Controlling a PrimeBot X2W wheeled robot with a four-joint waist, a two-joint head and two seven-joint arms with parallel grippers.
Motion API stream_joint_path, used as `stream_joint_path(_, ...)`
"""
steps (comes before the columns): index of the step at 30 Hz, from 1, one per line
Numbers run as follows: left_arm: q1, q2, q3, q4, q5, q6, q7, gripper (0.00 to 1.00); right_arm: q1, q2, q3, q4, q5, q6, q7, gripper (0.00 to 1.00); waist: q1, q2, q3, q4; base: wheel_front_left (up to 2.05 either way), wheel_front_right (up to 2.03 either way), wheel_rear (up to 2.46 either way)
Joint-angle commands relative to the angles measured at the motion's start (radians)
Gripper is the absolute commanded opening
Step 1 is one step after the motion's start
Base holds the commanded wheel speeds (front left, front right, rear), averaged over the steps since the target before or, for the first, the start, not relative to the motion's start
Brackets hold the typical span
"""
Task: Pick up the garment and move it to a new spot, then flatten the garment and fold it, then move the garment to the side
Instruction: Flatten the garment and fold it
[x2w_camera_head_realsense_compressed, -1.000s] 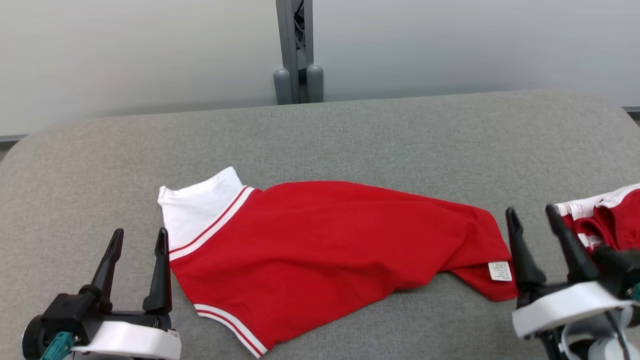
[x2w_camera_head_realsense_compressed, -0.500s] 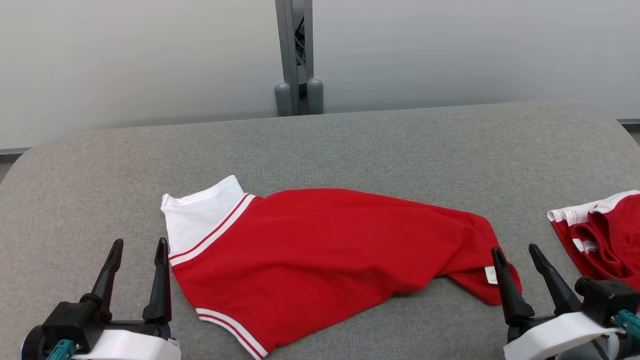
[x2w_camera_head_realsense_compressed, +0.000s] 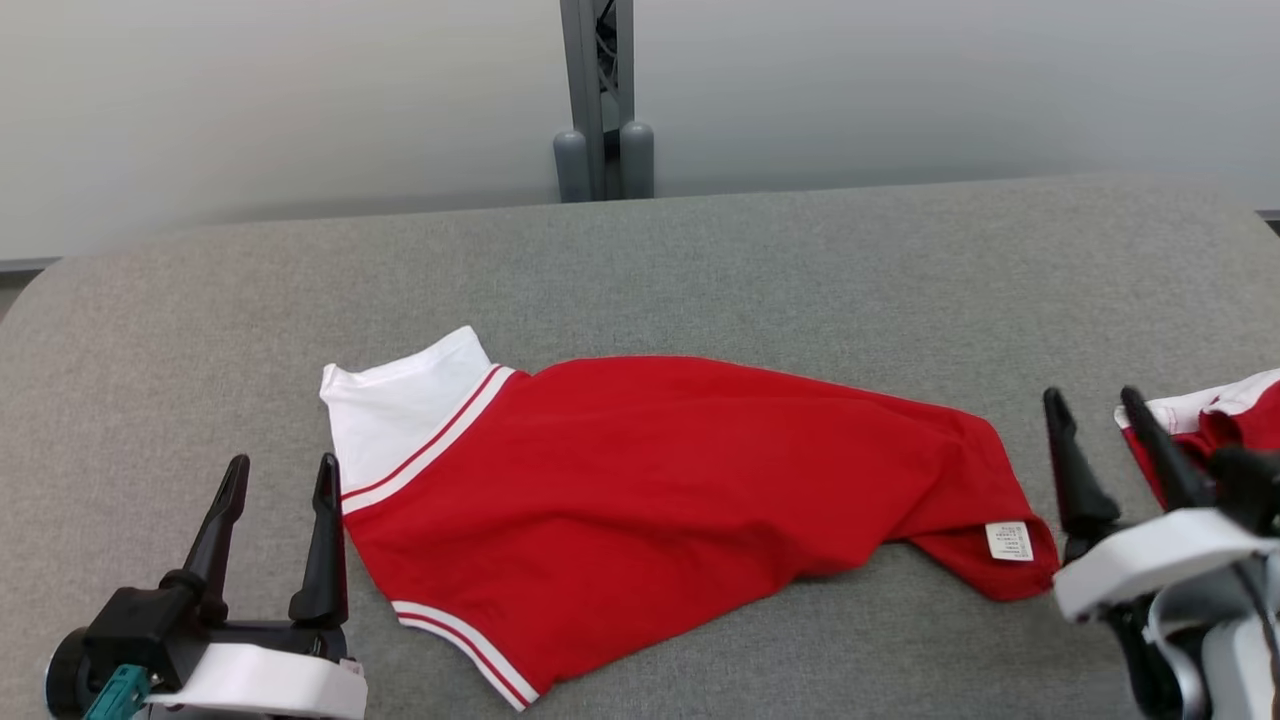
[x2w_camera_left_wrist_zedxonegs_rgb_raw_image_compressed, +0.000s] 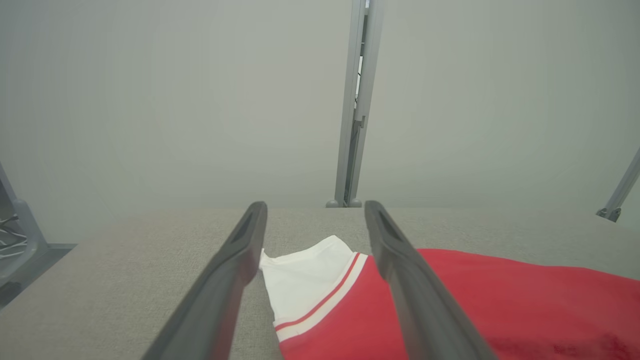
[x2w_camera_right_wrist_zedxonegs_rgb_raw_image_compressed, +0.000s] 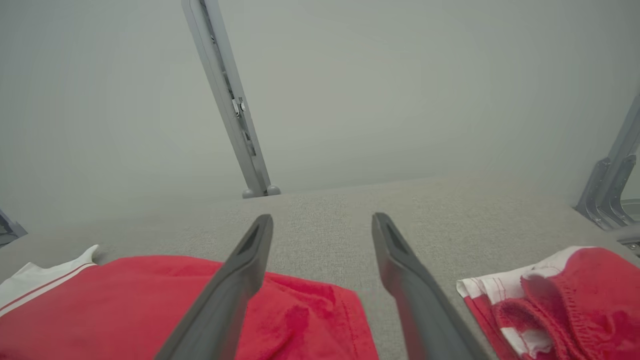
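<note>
Head view: red garment (x2w_camera_head_realsense_compressed: 650, 480) on grey table (x2w_camera_head_realsense_compressed: 700, 260); left fingers (x2w_camera_head_realsense_compressed: 322, 540) and right fingers (x2w_camera_head_realsense_compressed: 1072, 465) apart, empty.

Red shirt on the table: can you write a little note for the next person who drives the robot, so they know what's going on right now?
Left gripper: open, empty, beside the white end of the red shirt.
Right gripper: open, empty, between the shirt's label corner and a second red-and-white garment.
Shirt: lies across the middle of the grey table, rumpled near the label corner.
Done: no neat fold shows.
Left: flatten it, fold it, move it to the side.
</note>
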Motion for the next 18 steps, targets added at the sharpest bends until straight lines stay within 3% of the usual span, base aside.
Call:
stream_joint_path(1, -0.02, 0.004, -0.001, -0.002, -0.002, -0.005, -0.004, 1.0, -0.03, -0.025, -0.009, 0.029, 0.0, 0.0, 0.002, 1.0, 0.0, -0.0001, 0.016, 0.011, 0.0, 0.0, 0.0)
stream_joint_path(8, -0.075, -0.011, -0.014, 0.002, -0.004, -0.025, -0.011, 1.0, -0.23, -0.117, 0.025, 0.235, 0.04, 0.0, 0.02, 1.0, 0.0, -0.0001, 0.102, 0.06, 0.0, 0.0, 0.0)
stream_joint_path(18, -0.142, -0.044, -0.021, 0.037, 0.002, -0.054, -0.025, 1.0, -0.456, -0.218, 0.242, 0.446, 0.104, 0.0, 0.099, 1.0, 0.0, -0.0001, 0.215, 0.109, 0.0, 0.0, 0.0)
